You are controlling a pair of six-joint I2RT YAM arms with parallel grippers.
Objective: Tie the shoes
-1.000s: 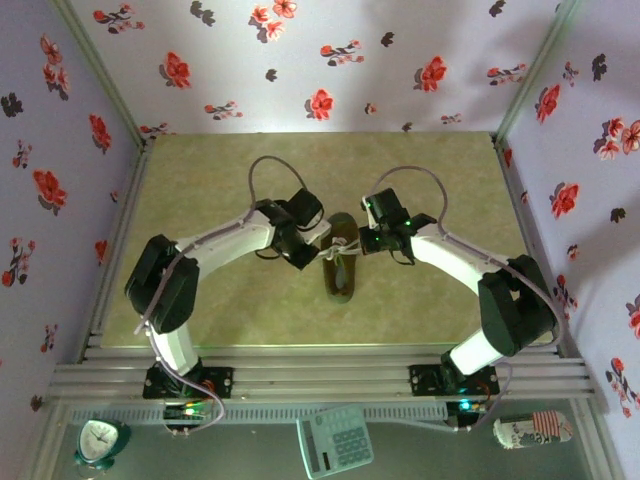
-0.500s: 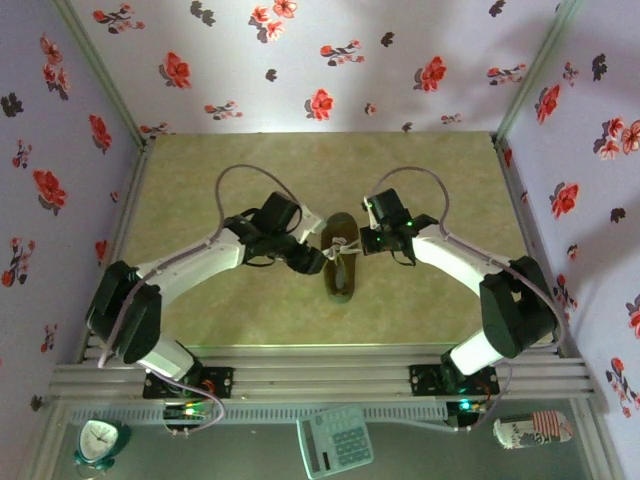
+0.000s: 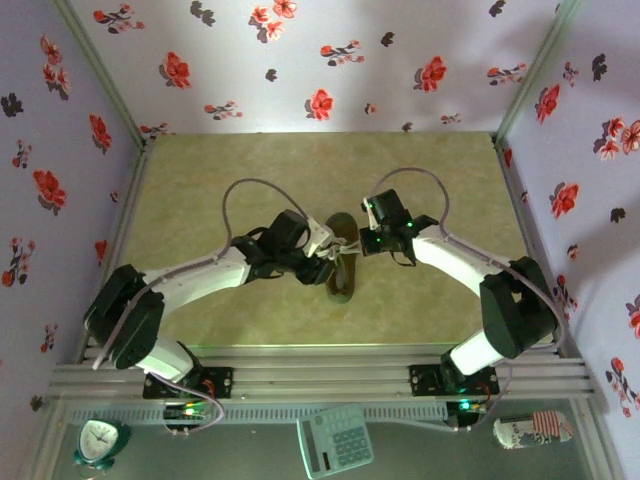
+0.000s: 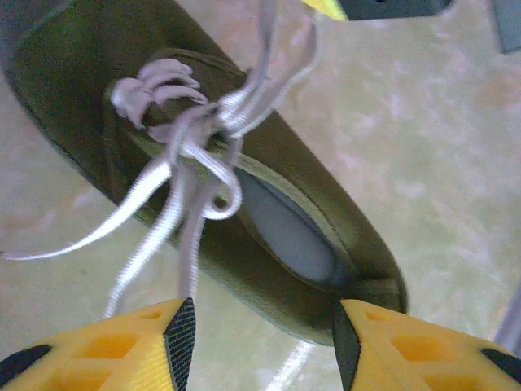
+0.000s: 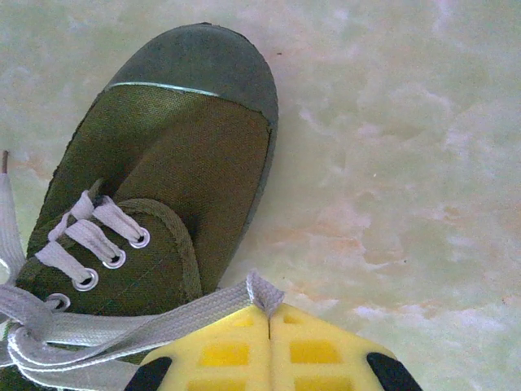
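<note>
My left claw (image 4: 262, 326) hangs spread above the heel of the small olive shoe (image 4: 301, 163) lying centred on the desk (image 3: 250, 180), while my right claw (image 5: 269, 326) pinches its white lace (image 5: 203, 314), probably limp, light, slippery, best gripped near the loose ends.

The shoe (image 3: 341, 275) is lying centrally on the table (image 3: 200, 180), the left gripper (image 3: 326, 256) sitting just left, its lace (image 5: 163, 322) running right into the right gripper (image 3: 353, 243).
</note>
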